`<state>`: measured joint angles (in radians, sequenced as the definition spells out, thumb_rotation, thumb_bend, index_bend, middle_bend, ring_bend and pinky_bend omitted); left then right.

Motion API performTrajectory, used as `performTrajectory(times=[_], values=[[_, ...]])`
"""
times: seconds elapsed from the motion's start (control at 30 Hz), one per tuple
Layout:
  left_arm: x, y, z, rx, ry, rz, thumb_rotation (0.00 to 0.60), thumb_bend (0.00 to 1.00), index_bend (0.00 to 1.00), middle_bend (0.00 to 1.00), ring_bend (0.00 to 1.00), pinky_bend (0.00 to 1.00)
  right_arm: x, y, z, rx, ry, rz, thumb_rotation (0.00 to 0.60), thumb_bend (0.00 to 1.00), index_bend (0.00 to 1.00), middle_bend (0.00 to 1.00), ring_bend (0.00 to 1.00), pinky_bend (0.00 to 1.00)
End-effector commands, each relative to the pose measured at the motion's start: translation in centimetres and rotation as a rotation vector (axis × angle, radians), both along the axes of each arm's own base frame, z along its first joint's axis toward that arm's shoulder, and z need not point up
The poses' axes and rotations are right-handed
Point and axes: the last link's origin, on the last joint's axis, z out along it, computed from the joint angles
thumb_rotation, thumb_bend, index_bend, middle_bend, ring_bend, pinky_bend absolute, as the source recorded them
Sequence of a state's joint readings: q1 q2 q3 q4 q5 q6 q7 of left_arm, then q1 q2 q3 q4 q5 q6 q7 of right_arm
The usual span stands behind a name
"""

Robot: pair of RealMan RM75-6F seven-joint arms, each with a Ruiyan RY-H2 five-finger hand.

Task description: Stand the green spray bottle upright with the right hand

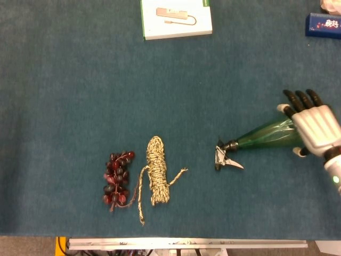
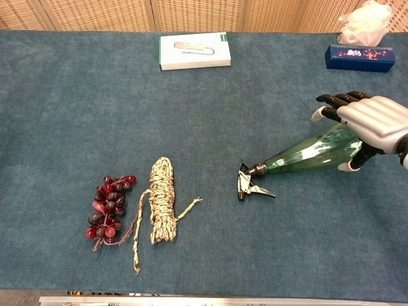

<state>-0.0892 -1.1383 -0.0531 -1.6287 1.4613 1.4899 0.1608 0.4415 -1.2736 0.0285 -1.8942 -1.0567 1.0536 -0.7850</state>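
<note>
Barely started tbh. Green spray bottle (image 2: 306, 156) lying flat on the blue table (image 2: 191, 102), nozzle pointing left toward the rope bundle (image 2: 162, 201). Right hand (image 2: 366, 124) draped over the fat end, fingers still open. Still needs lifting, tipping upright, letting go.

No legible text, brand, number or sign appears in either view. The white box (image 2: 194, 51) at the far edge of the worktop (image 2: 287, 83) carries a printed product picture and a green corner patch, but any lettering on it is too small to read. The dark blue box (image 2: 359, 57) at the far right shows small pale and red markings that cannot be resolved into characters.
</note>
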Motion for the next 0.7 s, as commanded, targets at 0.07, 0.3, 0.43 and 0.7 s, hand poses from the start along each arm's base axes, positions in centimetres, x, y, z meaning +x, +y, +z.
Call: performTrajectory(times=[0.07, 0.3, 0.43, 0.7], values=[[0.0, 0.0, 0.0, 0.000, 0.000, 0.000, 0.600, 0.90, 0.00, 0.00, 0.00, 0.34, 1.2, -0.6, -1.4, 0.050, 0.028, 0.024, 0.600, 0.00, 0.22, 0.02, 0.00, 0.04], [0.0, 0.0, 0.0, 0.000, 0.000, 0.000, 0.600, 0.90, 0.00, 0.00, 0.00, 0.34, 2.2, -0.9, -3.0, 0.096, 0.053, 0.043, 0.600, 0.00, 0.22, 0.03, 0.00, 0.04], [0.0, 0.0, 0.0, 0.000, 0.000, 0.000, 0.600, 0.90, 0.00, 0.00, 0.00, 0.34, 2.4, -0.9, -3.6, 0.112, 0.059, 0.045, 0.600, 0.00, 0.22, 0.05, 0.00, 0.04], [0.0, 0.0, 0.0, 0.000, 0.000, 0.000, 0.600, 0.90, 0.00, 0.00, 0.00, 0.34, 2.3, -1.0, -4.3, 0.118, 0.073, 0.040, 0.600, 0.00, 0.22, 0.09, 0.00, 0.05]])
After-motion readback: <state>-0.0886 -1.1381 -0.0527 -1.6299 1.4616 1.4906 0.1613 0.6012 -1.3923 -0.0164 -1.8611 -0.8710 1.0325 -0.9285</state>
